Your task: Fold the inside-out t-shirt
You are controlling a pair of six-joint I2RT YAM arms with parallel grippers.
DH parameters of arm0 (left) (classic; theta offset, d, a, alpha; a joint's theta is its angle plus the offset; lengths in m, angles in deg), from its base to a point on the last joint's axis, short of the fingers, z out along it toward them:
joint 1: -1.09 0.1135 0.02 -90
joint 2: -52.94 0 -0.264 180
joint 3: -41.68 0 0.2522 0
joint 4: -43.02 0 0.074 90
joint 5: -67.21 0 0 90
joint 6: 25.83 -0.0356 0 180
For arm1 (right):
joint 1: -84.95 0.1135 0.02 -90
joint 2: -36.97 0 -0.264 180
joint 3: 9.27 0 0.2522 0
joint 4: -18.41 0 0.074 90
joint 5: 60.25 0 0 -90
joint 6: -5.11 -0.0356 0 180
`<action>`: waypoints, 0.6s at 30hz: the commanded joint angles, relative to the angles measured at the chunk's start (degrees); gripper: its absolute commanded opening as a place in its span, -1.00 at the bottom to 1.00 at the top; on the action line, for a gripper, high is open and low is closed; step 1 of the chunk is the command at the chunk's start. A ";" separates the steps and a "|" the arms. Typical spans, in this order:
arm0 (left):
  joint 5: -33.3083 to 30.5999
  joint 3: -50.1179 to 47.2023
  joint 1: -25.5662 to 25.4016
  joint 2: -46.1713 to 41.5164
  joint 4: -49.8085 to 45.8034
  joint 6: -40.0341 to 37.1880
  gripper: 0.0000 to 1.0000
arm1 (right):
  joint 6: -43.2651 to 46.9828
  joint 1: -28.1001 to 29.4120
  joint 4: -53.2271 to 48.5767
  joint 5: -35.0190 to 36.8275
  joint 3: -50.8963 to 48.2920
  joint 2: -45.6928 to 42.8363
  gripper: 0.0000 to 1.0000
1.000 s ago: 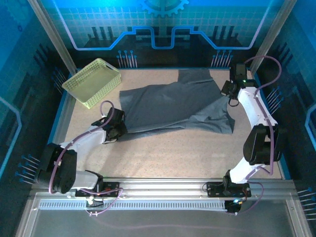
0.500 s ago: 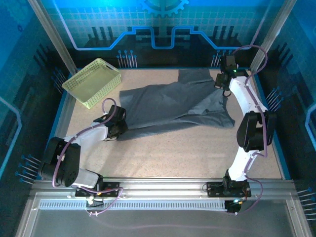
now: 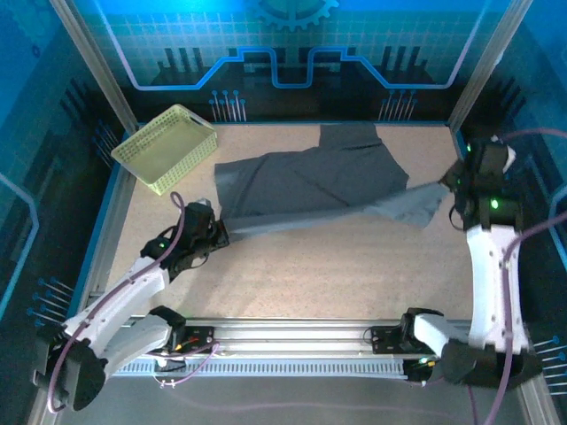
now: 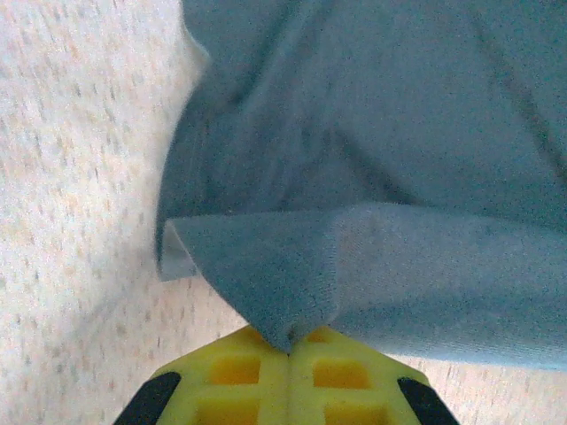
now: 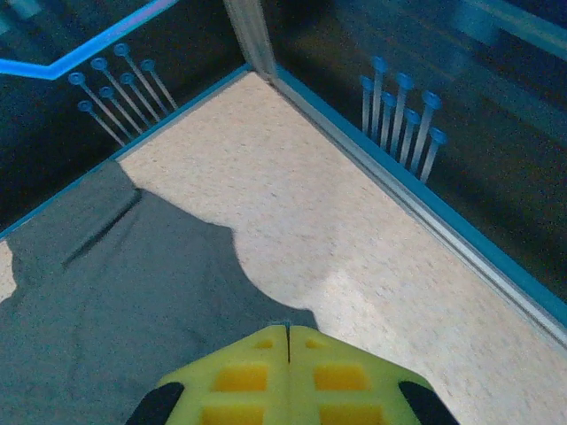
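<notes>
The left hand [image 3: 209, 232] is clamped on the near-left corner of the t-shirt [image 3: 310, 181]. In its wrist view the yellow fingers [image 4: 230, 372] meet, with a fold of grey cloth pinched at their tips. The right hand [image 3: 452, 189] is likewise closed, gripping the near-right corner, which rises off the surface [image 3: 354, 266] as a paler flap. Between the two grips the near edge runs as one drawn line from left to right. The shirt's long axis therefore lies crosswise, and its body spreads away from both hands toward the far wall, wrinkled on the surface. Each hand is nearest its own corner. The coming fold, I judge, turns on first pulling that held edge straight with both hands together. There are two hands, one t-shirt and one basket [image 3: 164, 146], which stands at the far left just beside the shirt's far-left corner.
</notes>
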 commanded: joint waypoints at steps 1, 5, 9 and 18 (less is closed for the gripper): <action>-0.98 -2.87 -3.07 -4.07 -10.01 4.88 -1.00 | -2.39 -2.83 -4.42 -4.62 -7.36 -4.37 -1.00; -6.72 -5.35 -4.15 -12.84 -21.03 10.85 -1.00 | -2.65 -4.84 -8.40 -5.13 -13.86 -12.52 -1.00; -7.34 -8.05 -4.15 -21.25 -23.90 12.88 -1.00 | -2.74 -6.41 -11.02 -2.95 -17.66 -18.85 -1.00; -6.40 -8.48 -4.89 -18.29 -23.66 13.84 -1.00 | -3.08 -6.70 -11.12 -11.22 -21.93 -21.50 -1.00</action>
